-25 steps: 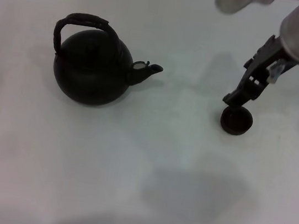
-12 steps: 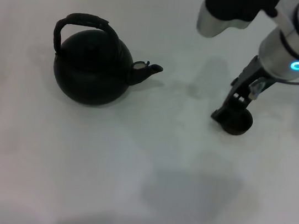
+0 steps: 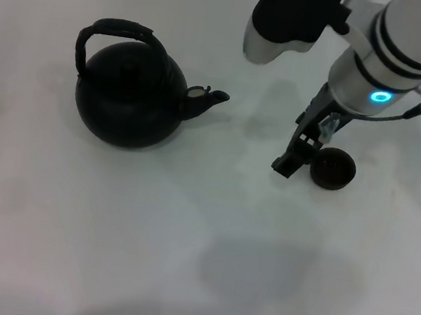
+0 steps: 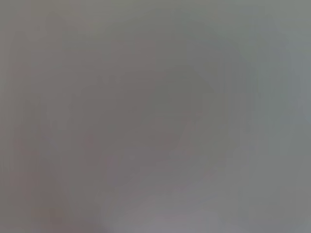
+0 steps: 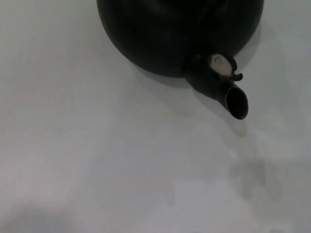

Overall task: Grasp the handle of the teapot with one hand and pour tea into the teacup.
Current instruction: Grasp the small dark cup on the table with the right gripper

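My right gripper (image 3: 291, 163) has moved off the teacup (image 3: 333, 168), now just beside it toward the teapot (image 3: 130, 97) | finger state: cannot tell | handle (image 3: 115, 31) untouched | teapot, teacup unmoved on table (image 3: 180, 263)

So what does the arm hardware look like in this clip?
Only the right arm shows in the head view: a white-silver cylindrical wrist with black bands and a glowing cyan ring light, a thin cable off its side, and a black-and-white link above. The right gripper is slim, dark, angular metal. The left arm is not in view.
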Tool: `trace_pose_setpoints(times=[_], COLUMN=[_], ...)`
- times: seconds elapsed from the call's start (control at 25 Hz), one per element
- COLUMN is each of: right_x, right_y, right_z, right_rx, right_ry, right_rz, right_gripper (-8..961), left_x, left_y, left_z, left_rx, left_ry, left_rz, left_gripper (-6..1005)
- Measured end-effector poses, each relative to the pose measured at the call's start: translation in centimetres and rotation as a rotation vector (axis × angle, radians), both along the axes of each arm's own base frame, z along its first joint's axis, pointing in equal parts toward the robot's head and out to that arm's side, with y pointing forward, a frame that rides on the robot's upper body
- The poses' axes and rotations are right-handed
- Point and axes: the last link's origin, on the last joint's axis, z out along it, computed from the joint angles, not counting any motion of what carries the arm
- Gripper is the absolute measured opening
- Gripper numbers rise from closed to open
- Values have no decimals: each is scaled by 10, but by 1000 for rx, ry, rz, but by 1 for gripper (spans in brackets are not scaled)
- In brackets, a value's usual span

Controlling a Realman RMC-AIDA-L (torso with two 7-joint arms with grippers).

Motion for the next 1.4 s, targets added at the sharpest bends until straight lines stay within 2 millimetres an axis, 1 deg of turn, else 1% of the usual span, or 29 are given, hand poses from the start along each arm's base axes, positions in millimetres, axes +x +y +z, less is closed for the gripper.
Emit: trace_pose_setpoints(times=[0.36, 0.64, 0.96, 1.12, 1.4], right_x=[8, 22, 35, 43, 52], right_y=[9, 15, 17, 18, 21], right_z=[-15, -23, -24, -23, -21], right_rx=[-6, -8, 0, 7, 24], right_ry=[-9, -39, -56, -72, -82], right_rz=[21, 9, -21, -39, -55], right_gripper=[845, 845, 844, 844, 844], left_x=[-1, -2, -2, -2, -2], left_y=[-2, -3, -4, -4, -4], left_z=[0, 0, -1, -1, -1], left_rx=[0, -1, -2, -1, -1], left_ry=[0, 0, -2, -2, -5], left_rz=[4, 7, 11, 11, 9], left_gripper=[645, 645, 645, 645, 646])
